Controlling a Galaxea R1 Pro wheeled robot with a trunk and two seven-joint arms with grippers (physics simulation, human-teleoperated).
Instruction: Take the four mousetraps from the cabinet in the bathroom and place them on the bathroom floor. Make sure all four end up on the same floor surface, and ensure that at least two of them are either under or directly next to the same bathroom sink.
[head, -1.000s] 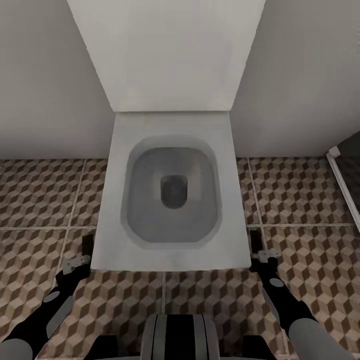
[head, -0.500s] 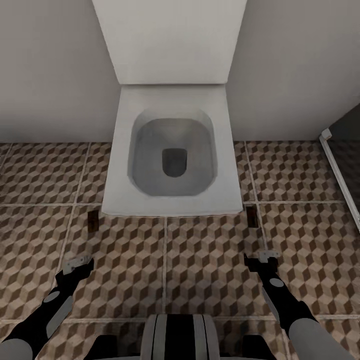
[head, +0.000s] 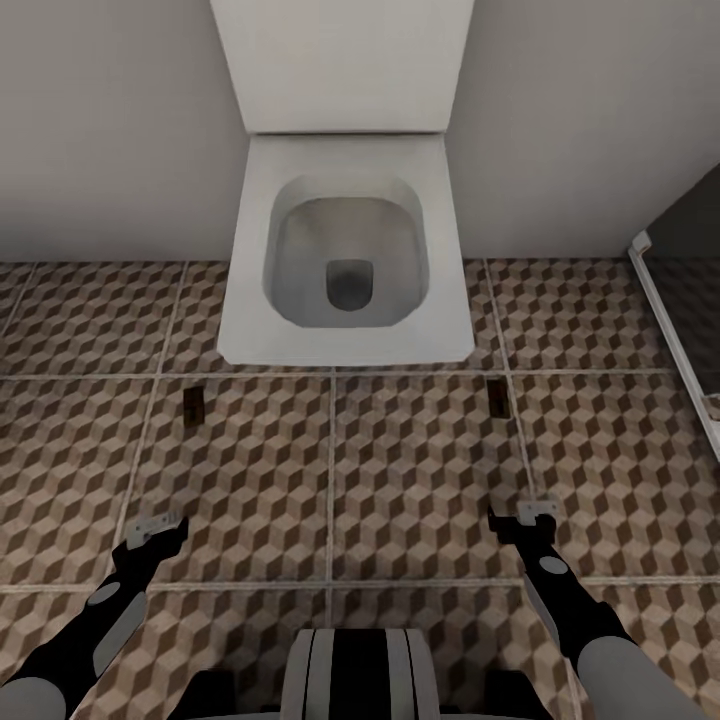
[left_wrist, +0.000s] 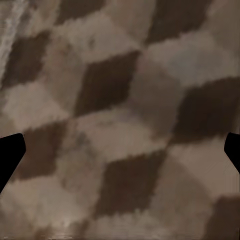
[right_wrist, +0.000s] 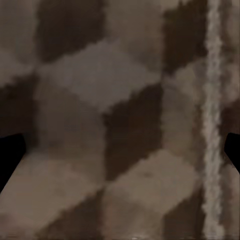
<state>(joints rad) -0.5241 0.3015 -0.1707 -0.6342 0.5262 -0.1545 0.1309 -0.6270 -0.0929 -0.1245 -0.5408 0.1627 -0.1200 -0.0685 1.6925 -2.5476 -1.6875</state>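
Two small flat dark-brown mousetraps lie on the bathroom floor (head: 330, 470), one (head: 193, 402) off the toilet's front left corner, the other (head: 497, 395) off its front right corner. My left gripper (head: 160, 527) hangs low over the tiles, nearer me than the left trap and apart from it. My right gripper (head: 520, 516) hangs the same way, nearer me than the right trap. Both are open and empty: the left wrist view (left_wrist: 120, 155) and right wrist view (right_wrist: 120, 155) show bare cube-patterned tile between widely spread fingertips. The cabinet and the sink are out of view.
A white toilet (head: 345, 340) with its lid raised stands against the pale wall (head: 100, 130) straight ahead. A white-framed dark panel (head: 672, 320) runs along the right edge. My own base (head: 355, 675) shows at the bottom. Open tile lies between me and the toilet.
The whole view has pulled back from the toilet, which now sits higher and smaller in the picture, with more floor and both traps showing. My arms hold the same pose.
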